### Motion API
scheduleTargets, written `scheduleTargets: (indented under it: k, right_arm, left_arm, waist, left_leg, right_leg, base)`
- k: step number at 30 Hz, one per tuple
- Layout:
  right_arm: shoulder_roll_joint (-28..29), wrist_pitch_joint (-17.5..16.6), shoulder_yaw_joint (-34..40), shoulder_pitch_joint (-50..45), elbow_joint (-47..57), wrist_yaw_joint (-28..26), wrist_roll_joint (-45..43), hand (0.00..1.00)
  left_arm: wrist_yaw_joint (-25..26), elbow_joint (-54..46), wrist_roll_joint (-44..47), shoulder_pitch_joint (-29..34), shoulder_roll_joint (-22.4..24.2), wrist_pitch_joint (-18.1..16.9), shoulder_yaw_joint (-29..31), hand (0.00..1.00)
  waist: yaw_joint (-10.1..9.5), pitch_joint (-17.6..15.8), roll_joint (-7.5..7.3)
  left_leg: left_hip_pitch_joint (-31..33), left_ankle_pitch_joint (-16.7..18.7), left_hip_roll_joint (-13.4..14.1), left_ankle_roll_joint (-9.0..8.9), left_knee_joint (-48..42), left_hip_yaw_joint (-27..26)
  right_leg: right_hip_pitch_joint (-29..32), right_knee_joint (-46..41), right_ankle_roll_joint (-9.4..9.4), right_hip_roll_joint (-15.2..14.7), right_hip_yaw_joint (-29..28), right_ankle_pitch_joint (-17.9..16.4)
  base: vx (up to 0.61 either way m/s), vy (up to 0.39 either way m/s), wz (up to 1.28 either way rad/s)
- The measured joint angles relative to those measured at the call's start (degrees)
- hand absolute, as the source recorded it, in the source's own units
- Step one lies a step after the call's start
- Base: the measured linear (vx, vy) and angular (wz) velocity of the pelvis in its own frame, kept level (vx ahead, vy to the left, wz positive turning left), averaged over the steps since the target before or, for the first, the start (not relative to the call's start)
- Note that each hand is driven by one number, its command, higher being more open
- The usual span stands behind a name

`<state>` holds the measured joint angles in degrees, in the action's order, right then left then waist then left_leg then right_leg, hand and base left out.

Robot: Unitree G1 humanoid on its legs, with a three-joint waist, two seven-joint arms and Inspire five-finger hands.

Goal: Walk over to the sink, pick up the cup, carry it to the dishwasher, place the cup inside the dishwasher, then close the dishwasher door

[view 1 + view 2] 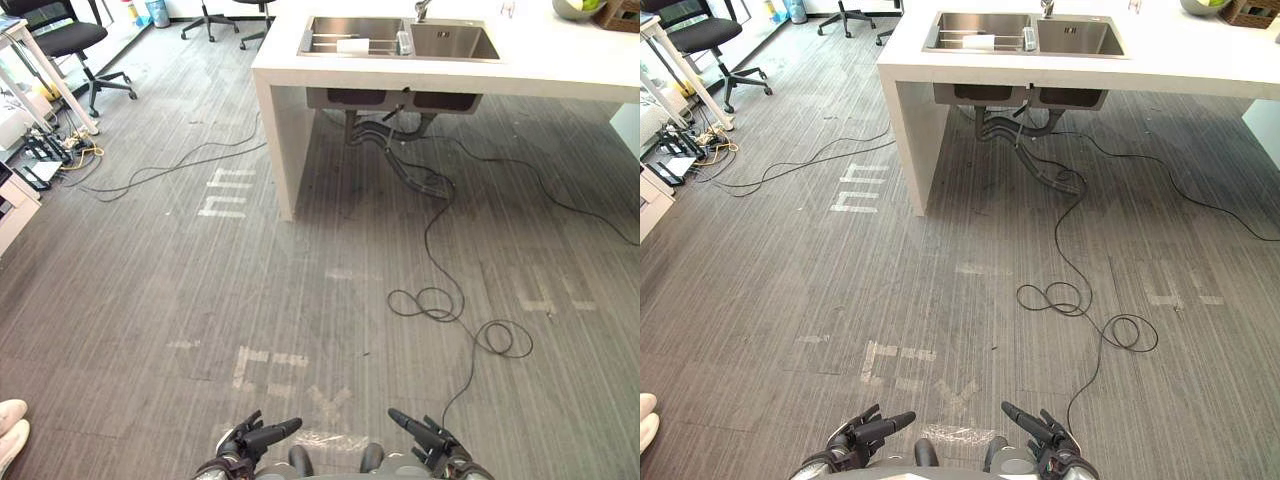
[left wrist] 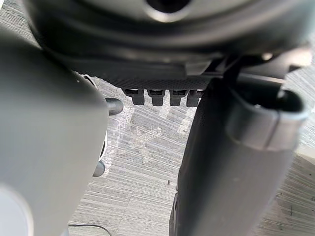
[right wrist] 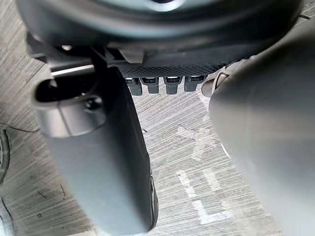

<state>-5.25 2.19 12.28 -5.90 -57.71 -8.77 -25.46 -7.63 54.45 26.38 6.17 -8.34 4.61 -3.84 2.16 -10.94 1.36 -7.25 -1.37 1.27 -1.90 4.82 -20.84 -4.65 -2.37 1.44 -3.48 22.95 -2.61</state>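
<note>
Grey floor [image 1: 300,280], cup [image 1: 403,42] in sink [image 1: 455,42], well apart from left robot hand [image 1: 250,440]

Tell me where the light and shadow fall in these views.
Left eye view: the white counter is brightly lit, with shadow on the floor under the sink. Left wrist view: the left hand is dark against lit floor. Right wrist view: same for the right hand.

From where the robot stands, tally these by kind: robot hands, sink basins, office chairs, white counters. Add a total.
Robot hands: 2, the left hand and the right hand
Sink basins: 2
Office chairs: 3
White counters: 1
Total: 8
</note>
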Motion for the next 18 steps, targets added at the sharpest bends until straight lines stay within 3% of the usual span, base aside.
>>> scheduleTargets:
  k: [3, 4, 6, 7, 8, 9, 10, 12, 16, 18]
  right_arm:
    - [-0.21, -0.47, -0.12, 0.90, 0.98, 0.13, -0.33, 1.00]
    - [-0.46, -0.14, -0.50, 0.90, 1.66, 0.14, -0.46, 1.00]
    - [-1.57, 0.20, -1.09, 1.66, 2.64, 0.24, -1.98, 1.00]
    - [-2.28, 0.35, -1.32, 2.35, 2.41, 0.06, -3.46, 1.00]
    - [-2.55, 0.36, -1.43, 2.67, 2.34, -0.23, -4.78, 1.00]
    - [-2.60, 0.31, -1.43, 2.71, 2.33, -0.31, -4.93, 1.00]
    - [-2.99, -0.43, -1.56, 2.90, 2.41, -1.69, -6.25, 1.00]
    - [-3.23, -0.29, -2.18, 3.16, 2.97, -2.54, -6.74, 1.00]
    - [-2.90, 1.01, -3.72, 3.64, 5.36, -3.30, -11.05, 1.00]
    - [-2.65, 1.30, -3.44, 3.20, 5.53, -3.48, -12.66, 1.00]
  left_arm:
    - [-2.97, 0.51, 1.57, -1.93, -2.02, 4.73, -0.05, 1.00]
    - [-3.53, 0.76, 3.25, -2.49, -3.20, 5.24, -0.15, 1.00]
    - [-3.11, 1.64, 6.55, -2.97, -3.32, 4.92, -0.31, 1.00]
    - [-2.21, 1.61, 8.91, -2.93, -3.75, 4.57, -0.28, 1.00]
    - [-1.20, 1.56, 10.84, -2.87, -3.88, 4.31, -0.09, 1.00]
    - [-1.08, 1.52, 11.00, -2.92, -3.84, 4.30, -0.07, 1.00]
    - [-0.79, 0.95, 12.20, -3.34, -3.65, 3.98, -0.33, 1.00]
    - [-1.05, -0.88, 12.35, -4.75, -3.67, 3.82, -1.30, 1.00]
    - [-1.56, -4.33, 12.52, -7.26, -2.96, 3.12, -2.82, 1.00]
    - [-1.48, -4.42, 13.16, -6.69, -2.46, 3.05, -2.80, 1.00]
  waist:
    - [0.12, -0.27, -0.94]
    - [0.22, -0.30, -2.25]
    - [0.28, -0.68, -2.58]
    - [0.15, -1.16, -3.23]
    - [0.23, -1.79, -4.02]
    - [0.27, -2.03, -3.97]
    - [0.42, -2.59, -3.71]
    - [0.52, -3.12, -3.35]
    - [0.60, -3.99, -3.52]
    - [0.63, -4.06, -3.65]
  left_leg:
    - [0.21, 1.70, -0.59, 2.58, -1.22, -0.54]
    - [0.10, 2.45, -1.62, 3.11, -1.42, -0.43]
    - [-0.68, 2.89, -2.44, 3.59, -0.94, -0.27]
    - [-2.28, 3.48, -3.15, 3.94, -1.01, -0.06]
    - [-4.13, 4.49, -3.35, 4.44, -1.77, 0.61]
    - [-4.51, 4.63, -3.25, 4.52, -2.04, 0.89]
    - [-5.03, 7.23, -1.66, 4.66, -5.60, 2.43]
    - [-5.01, 9.20, 0.17, 4.23, -8.28, 4.35]
    - [-6.28, 12.08, 0.58, 1.13, -10.65, 6.99]
    - [-8.01, 17.07, 0.83, -0.55, -13.39, 8.07]
  right_leg:
    - [4.25, -10.28, 1.27, -3.30, 1.05, -6.34]
    - [5.81, -14.92, 1.46, -5.38, 1.60, -8.47]
    - [10.40, -27.68, 1.40, -9.46, 2.24, -8.62]
    - [13.64, -37.30, 1.22, -12.41, 1.31, -7.21]
    - [16.41, -45.86, 1.70, -14.42, -1.32, -3.30]
    - [17.12, -46.81, 1.84, -14.40, -1.41, -3.24]
    - [19.76, -49.73, 2.05, -13.32, -3.70, -6.09]
    - [21.31, -42.19, 1.68, -11.09, -3.69, -7.58]
    - [23.01, -14.06, 2.38, -8.47, -4.31, -1.76]
    - [22.64, -12.45, 2.04, -8.73, -4.73, -1.53]
  base:
    - [0.01, 0.019, -0.04]
    - [0.05, 0.041, 0.01]
    - [0.07, 0.064, 0.02]
    - [0.11, 0.077, 0.10]
    - [0.15, 0.063, 0.11]
    - [0.19, 0.017, 0.34]
    - [0.20, -0.008, 0.51]
    - [0.21, -0.018, 0.62]
    - [0.35, -0.117, 0.40]
    - [0.46, -0.287, 0.14]
